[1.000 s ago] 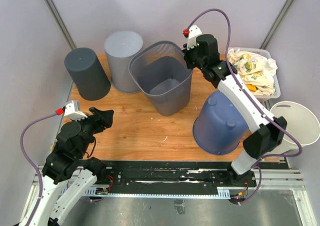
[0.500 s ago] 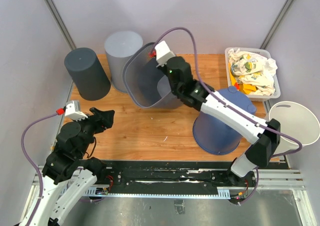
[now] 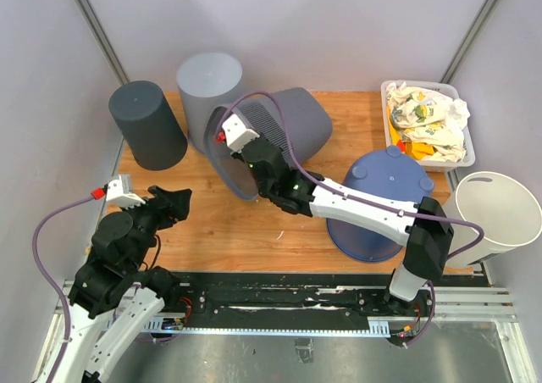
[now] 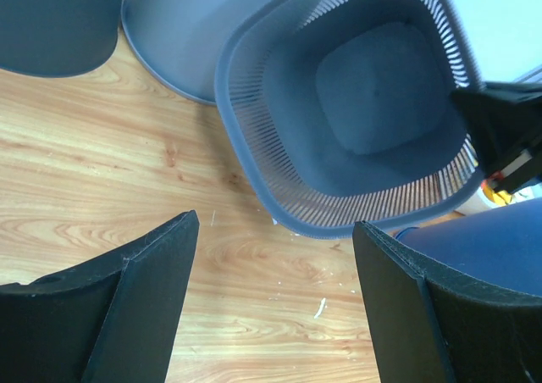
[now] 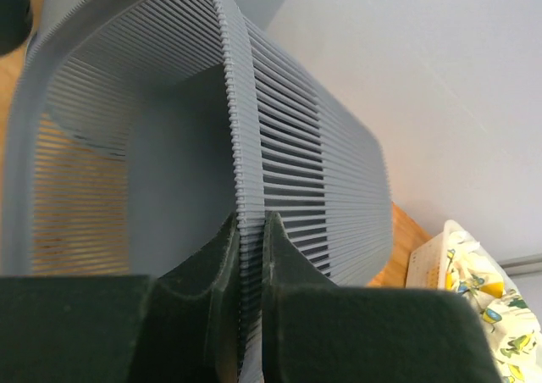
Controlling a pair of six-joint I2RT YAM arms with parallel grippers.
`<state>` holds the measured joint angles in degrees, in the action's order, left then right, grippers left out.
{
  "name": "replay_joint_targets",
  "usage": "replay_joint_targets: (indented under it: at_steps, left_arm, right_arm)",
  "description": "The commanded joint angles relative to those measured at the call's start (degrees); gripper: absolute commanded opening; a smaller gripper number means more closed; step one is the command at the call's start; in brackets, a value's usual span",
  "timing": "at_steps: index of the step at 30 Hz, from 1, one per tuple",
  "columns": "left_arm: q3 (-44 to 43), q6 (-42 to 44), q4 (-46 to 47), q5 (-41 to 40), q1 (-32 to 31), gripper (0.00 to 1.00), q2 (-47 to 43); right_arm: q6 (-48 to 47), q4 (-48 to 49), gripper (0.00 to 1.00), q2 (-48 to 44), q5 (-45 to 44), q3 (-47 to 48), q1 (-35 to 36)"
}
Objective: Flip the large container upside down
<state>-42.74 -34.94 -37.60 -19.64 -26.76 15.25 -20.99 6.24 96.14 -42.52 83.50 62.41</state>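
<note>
The large container is a grey slatted basket (image 3: pixel 292 120). It lies tipped on its side at the middle back of the table, its mouth facing the near left. My right gripper (image 3: pixel 246 150) is shut on its rim, one finger inside the wall and one outside; the right wrist view shows the slatted rim (image 5: pixel 246 146) pinched between the pads at the right gripper (image 5: pixel 251 224). My left gripper (image 3: pixel 178 201) hovers open over the bare wood at the near left, apart from the basket. The left wrist view looks into the basket's hollow (image 4: pixel 364 103) past the left gripper (image 4: pixel 275 224).
An upturned dark grey bin (image 3: pixel 146 122) and a light grey bin (image 3: pixel 207 95) stand at the back left, the light one touching the basket. An upturned blue bucket (image 3: pixel 377 201) sits at the right. A white tray of cloths (image 3: pixel 428 120) and a white bucket (image 3: pixel 495 218) stand at the far right.
My right arm swung left and toward the near edge with the rim in its grip, tipping the basket from upright onto its side. The left arm barely moved.
</note>
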Motion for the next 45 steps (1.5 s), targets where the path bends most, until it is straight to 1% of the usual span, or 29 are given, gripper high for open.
replay_joint_targets:
  at_steps: [1, 7, 10, 14, 16, 21, 25, 26, 29, 32, 35, 37, 39, 41, 43, 45]
  left_arm:
    - [-1.21, -0.39, -0.62, -0.40, -0.04, 0.78, -0.96]
    - [-1.03, -0.90, -0.73, -0.40, -0.04, 0.78, -1.50]
    - [-1.20, -0.98, -0.96, -0.38, -0.04, 0.78, -1.53]
    - [-1.33, -1.01, -1.32, -0.57, -0.07, 0.78, -1.71]
    - [-1.29, -1.01, -1.37, -0.70, -0.05, 0.78, -1.80]
    - [-1.16, -1.05, -1.26, -0.58, -0.05, 0.78, -1.71]
    - [-0.38, -1.75, -0.45, -0.20, -0.04, 0.78, -1.62]
    - [-0.02, -2.10, -0.08, 0.00, -0.04, 0.78, -1.58]
    - [1.55, -4.68, 1.14, 0.58, -0.05, 0.78, -1.45]
    - [3.36, -6.87, 3.39, 2.21, -0.09, 0.78, -1.04]
    - [4.41, -8.75, 5.90, 3.81, -0.05, 0.78, 0.53]
    - [4.87, -9.57, 7.56, 4.37, -0.09, 0.78, 2.42]
    - [5.27, -10.32, 9.58, 4.94, -0.04, 0.78, 4.25]
    - [5.75, -10.80, 12.28, 6.16, -0.04, 0.78, 6.15]
    - [5.92, -11.08, 13.93, 6.77, -0.05, 0.78, 8.10]
    - [6.08, -10.95, 14.88, 7.08, -0.09, 0.78, 9.49]
  right_arm:
    - [10.52, -8.21, 0.11, 3.04, 1.60, -4.81, 1.47]
    - [12.47, -8.32, 0.17, 4.90, 2.45, -6.52, 1.92]
    - [12.97, -8.14, 0.28, 5.37, 3.92, -6.92, 1.93]
    - [12.85, -7.07, 0.46, 4.41, 6.88, -7.51, 1.71]
    - [13.18, -6.69, 0.50, 3.17, 9.84, -7.80, 1.24]
    - [15.96, -5.90, 0.53, -1.06, 19.55, -8.72, -1.63]
    - [17.80, -4.90, 0.54, -4.41, 25.47, -9.89, -4.04]
    - [17.60, -4.85, 0.54, -5.05, 25.85, -9.98, -4.53]
    - [17.15, -4.83, 0.58, -6.97, 22.91, -9.78, -6.14]
    - [18.30, -6.27, 0.59, -8.12, 22.61, -8.11, -9.30]
    - [18.93, -7.71, 0.63, -8.45, 22.33, -6.13, -12.64]
    - [19.36, -7.86, 0.62, -8.97, 25.56, -5.72, -15.18]
    - [19.77, -7.74, 0.64, -8.99, 25.84, -5.00, -17.16]
    - [20.75, -8.18, 0.64, -8.95, 28.59, -4.11, -19.48]
    - [21.99, -8.68, 0.63, -8.97, 33.12, -3.65, -21.36]
    - [21.61, -8.57, 0.61, -8.68, 34.36, -3.57, -21.59]
